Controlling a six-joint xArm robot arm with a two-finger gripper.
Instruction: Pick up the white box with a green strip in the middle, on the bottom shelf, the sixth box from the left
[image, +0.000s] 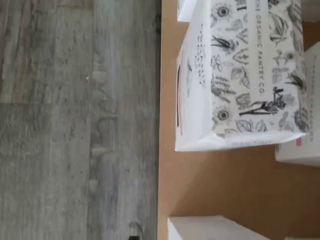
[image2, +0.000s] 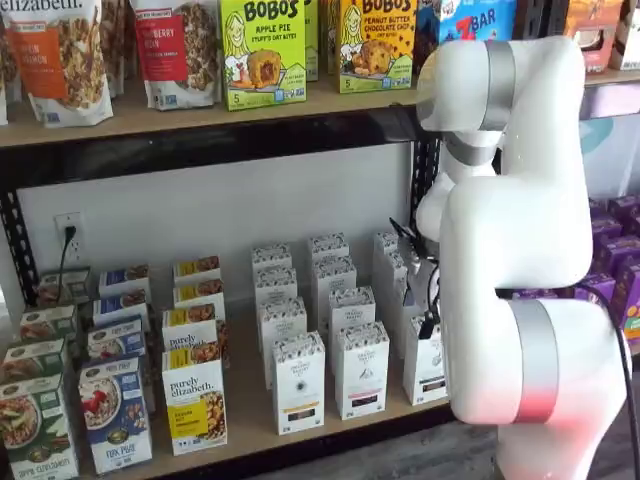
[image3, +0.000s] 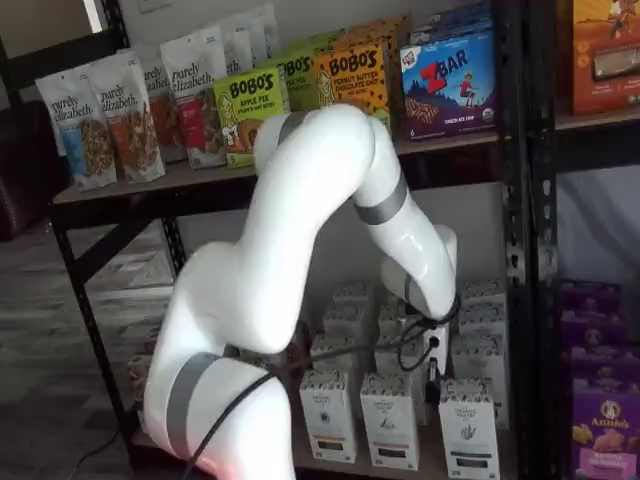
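Note:
The white box (image2: 425, 372) stands at the right end of the front row of white cartons on the bottom shelf (image2: 250, 425), partly hidden by my arm. It also shows as a white box (image3: 468, 428) with a dark strip low on its front. My gripper (image3: 432, 385) hangs just beside it, on its left. Only a dark finger shape shows, side-on, with nothing held. In a shelf view the gripper (image2: 426, 325) is a small black piece by the arm. The wrist view shows a flower-printed carton (image: 240, 75) on the board; I cannot tell which carton it is.
Two more white cartons (image2: 298, 382) (image2: 361, 370) stand left of it, with rows behind. Yellow granola boxes (image2: 193, 400) and blue boxes (image2: 115, 412) are further left. A black rack post (image3: 515, 250) and purple boxes (image3: 605, 430) are at the right. Grey floor (image: 75, 125) lies before the shelf edge.

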